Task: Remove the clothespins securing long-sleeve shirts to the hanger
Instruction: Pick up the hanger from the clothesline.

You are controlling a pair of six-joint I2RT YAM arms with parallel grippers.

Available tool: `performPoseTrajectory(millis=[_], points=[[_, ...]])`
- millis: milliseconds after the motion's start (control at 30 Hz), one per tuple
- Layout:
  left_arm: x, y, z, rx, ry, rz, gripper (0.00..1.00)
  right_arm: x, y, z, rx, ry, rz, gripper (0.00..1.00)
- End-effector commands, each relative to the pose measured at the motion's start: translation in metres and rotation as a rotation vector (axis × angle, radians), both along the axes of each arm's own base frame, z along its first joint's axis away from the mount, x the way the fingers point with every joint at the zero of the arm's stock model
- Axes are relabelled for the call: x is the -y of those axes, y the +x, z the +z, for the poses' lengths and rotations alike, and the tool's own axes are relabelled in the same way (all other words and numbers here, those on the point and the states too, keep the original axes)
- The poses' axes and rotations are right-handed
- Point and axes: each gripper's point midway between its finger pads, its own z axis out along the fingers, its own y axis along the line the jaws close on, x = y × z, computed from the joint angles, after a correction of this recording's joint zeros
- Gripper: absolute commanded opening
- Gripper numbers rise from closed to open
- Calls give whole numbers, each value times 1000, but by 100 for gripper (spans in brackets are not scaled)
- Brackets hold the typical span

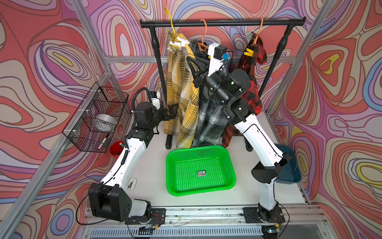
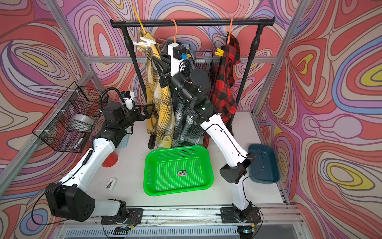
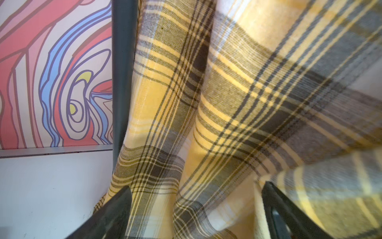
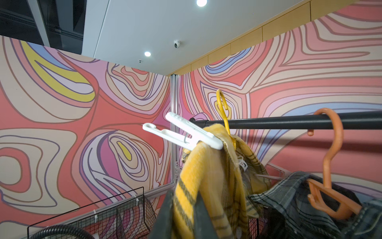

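White plastic clothespin, light, stiff, springy, bites yellow shirt just under the rail; I'd squeeze its splayed tails w/ right tool, now clenched on shirt cloth; left tool gapes.

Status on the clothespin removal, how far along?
Not done yet: a loose white clothespin lies on the table; the green basket holds none. In hand: right gripper shut on the yellow shirt below its clipped white clothespin; left gripper open at the shirt's lower folds. Left: that pin and the yellow clothespin on the red shirt, at least.
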Motion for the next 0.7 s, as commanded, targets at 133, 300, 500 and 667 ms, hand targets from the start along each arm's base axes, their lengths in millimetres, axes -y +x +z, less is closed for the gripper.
performPoseTrajectory(millis=[133,300,500,667], points=[[-7,0,17,41,-34,13,93,31,-37,36,87,69,11,0],[-10,5,11,29,-54,16,93,30,-38,27,54,48,22,0],[-14,18,-5,-6,-75,22,93,42,-57,27,41,42,45,0],[-13,31,-16,-16,-67,9,93,51,-73,25,24,23,68,0]])
